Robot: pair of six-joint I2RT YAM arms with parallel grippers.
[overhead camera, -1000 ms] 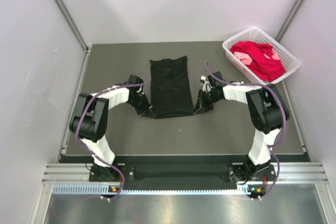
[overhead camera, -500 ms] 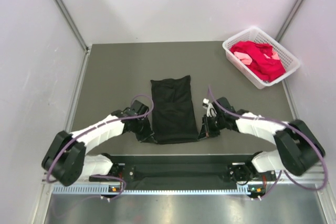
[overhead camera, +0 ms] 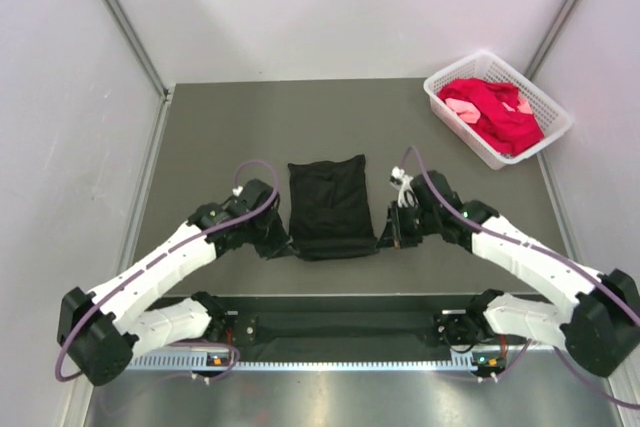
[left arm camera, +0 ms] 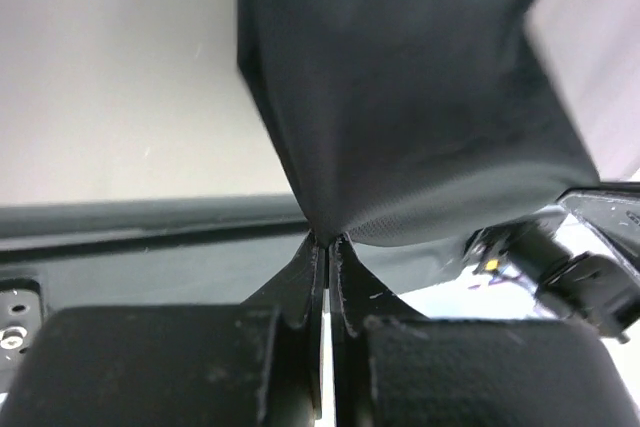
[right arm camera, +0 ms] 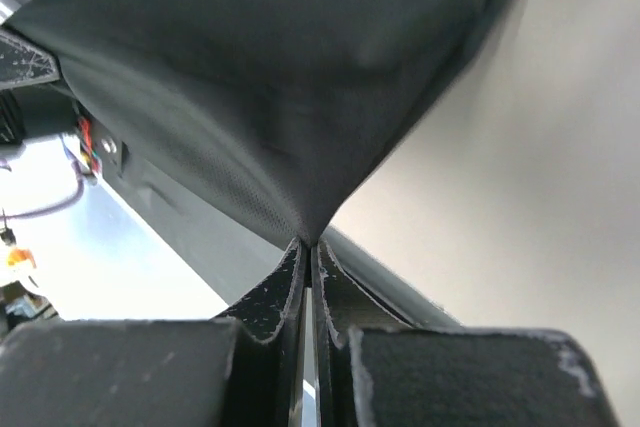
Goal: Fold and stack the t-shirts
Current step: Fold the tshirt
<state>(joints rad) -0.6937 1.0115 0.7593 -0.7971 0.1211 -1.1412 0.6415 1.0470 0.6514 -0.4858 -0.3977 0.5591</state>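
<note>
A black t-shirt (overhead camera: 330,205), folded into a rectangle, lies with its near edge lifted between my two grippers near the front of the table. My left gripper (overhead camera: 283,244) is shut on its near left corner; in the left wrist view (left arm camera: 326,239) the cloth (left arm camera: 400,97) fans out from the closed tips. My right gripper (overhead camera: 385,241) is shut on the near right corner; the right wrist view (right arm camera: 308,243) shows the black cloth (right arm camera: 270,77) pinched the same way. A red t-shirt (overhead camera: 495,112) and a pale pink t-shirt (overhead camera: 460,107) lie bunched in the white basket.
The white lattice basket (overhead camera: 440,83) stands at the back right corner of the dark table (overhead camera: 220,127). Grey walls close in the left, back and right. A metal rail (overhead camera: 340,327) runs along the near edge by the arm bases.
Both grippers pulled the black t-shirt's near edge toward the front over the last second, then lifted it slightly back. The shirt now looks shorter. The arms have stretched out sideways.
</note>
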